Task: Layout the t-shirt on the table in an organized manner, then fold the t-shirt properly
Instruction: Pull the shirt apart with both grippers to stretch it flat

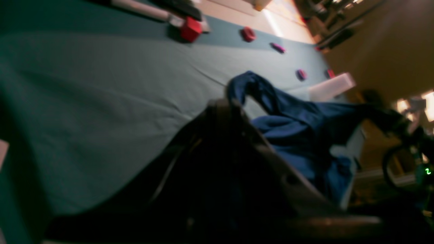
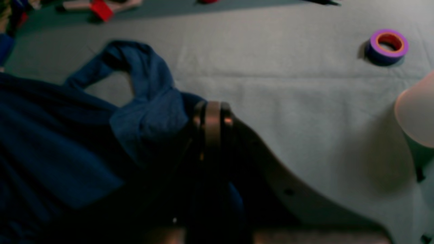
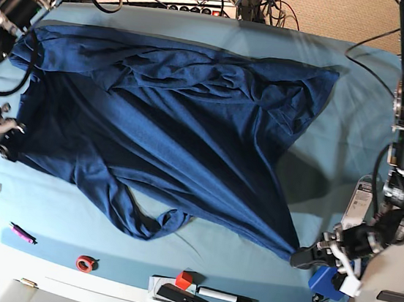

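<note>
Layout step, fold not begun. t-shirt [image 3: 175, 133] spread but wrinkly across table [image 3: 357, 89]. Left gripper [image 3: 299, 257] pinching hem corner at near edge; right gripper [image 3: 7, 143] pinching opposite hem. Next: pull apart, flatten.

The left claw [image 3: 299, 257] sits at the lower right of the base view, closed tight on cloth. The right claw [image 3: 7, 143] sits at the left edge, also closed tight on cloth. Both arms reach far apart.
</note>
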`<move>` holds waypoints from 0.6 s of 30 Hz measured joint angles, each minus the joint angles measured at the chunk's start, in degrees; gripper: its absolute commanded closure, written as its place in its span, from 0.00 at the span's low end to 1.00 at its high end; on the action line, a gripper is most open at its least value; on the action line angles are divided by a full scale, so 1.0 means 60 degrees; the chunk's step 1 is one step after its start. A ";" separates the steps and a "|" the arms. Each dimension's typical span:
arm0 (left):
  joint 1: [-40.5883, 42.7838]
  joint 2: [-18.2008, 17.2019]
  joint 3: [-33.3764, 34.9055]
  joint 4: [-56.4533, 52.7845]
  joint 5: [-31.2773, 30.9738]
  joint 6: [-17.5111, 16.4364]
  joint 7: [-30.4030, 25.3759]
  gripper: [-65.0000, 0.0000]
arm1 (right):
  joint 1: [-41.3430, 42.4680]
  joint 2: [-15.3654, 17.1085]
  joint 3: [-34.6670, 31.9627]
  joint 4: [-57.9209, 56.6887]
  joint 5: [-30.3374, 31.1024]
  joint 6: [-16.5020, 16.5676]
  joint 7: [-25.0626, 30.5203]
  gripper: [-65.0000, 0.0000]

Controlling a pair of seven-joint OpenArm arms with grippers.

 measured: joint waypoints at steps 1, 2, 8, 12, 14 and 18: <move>0.0004 -0.0087 0.0000 0.0076 -0.0357 -0.0004 0.0280 1.00 | -0.0055 -0.0004 0.0193 0.0000 0.0211 -0.0004 -0.0193 1.00; 0.0000 -0.0175 0.0000 0.0120 -0.0557 -0.0018 0.0521 1.00 | -0.0098 -0.0004 0.0404 0.0000 0.0459 -0.0007 -0.0452 1.00; 0.0000 -0.0725 0.0000 0.0193 -0.0481 -0.0036 0.1756 1.00 | -0.0102 -0.0004 0.1457 0.0000 0.2692 -0.0004 -0.2218 1.00; 0.0076 -0.0882 0.0000 0.0200 -0.0528 -0.0040 0.2047 1.00 | -0.0113 -0.0025 0.1927 0.0000 0.3825 -0.0004 -0.3034 1.00; 0.0211 -0.0976 0.0007 0.0208 -0.0525 -0.0040 0.2109 1.00 | -0.0109 -0.0025 0.2058 0.0000 0.4167 0.0000 -0.3027 1.00; 0.0699 -0.1198 0.0007 0.0240 -0.0525 -0.0040 0.2353 1.00 | -0.0193 -0.0025 0.2109 0.0004 0.4193 -0.0004 -0.2998 1.00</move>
